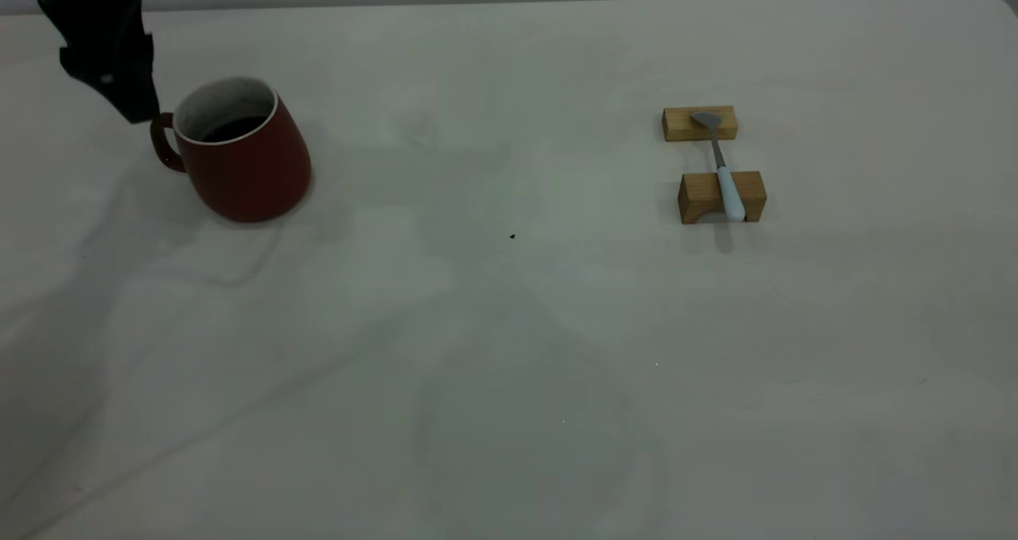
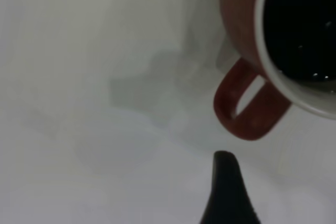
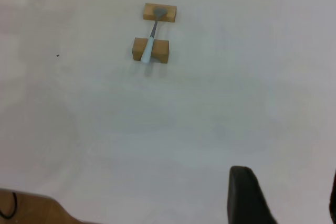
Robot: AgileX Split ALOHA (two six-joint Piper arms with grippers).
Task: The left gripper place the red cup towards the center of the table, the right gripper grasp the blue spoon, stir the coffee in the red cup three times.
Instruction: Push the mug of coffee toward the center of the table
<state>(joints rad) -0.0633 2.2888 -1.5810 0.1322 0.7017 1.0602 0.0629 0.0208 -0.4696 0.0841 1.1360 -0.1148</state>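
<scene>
The red cup stands upright at the far left of the table, its handle turned to the left. Dark coffee lies inside it. My left gripper hangs just left of the handle and holds nothing. In the left wrist view one dark finger shows close to the handle, with bare table beside it. The blue spoon lies across two wooden blocks at the right. My right gripper is open, high above the table and well short of the spoon; it is out of the exterior view.
Two small wooden blocks carry the spoon, bowl on the far one, handle on the near one. A tiny dark speck lies near the table's middle. A table edge shows in the right wrist view.
</scene>
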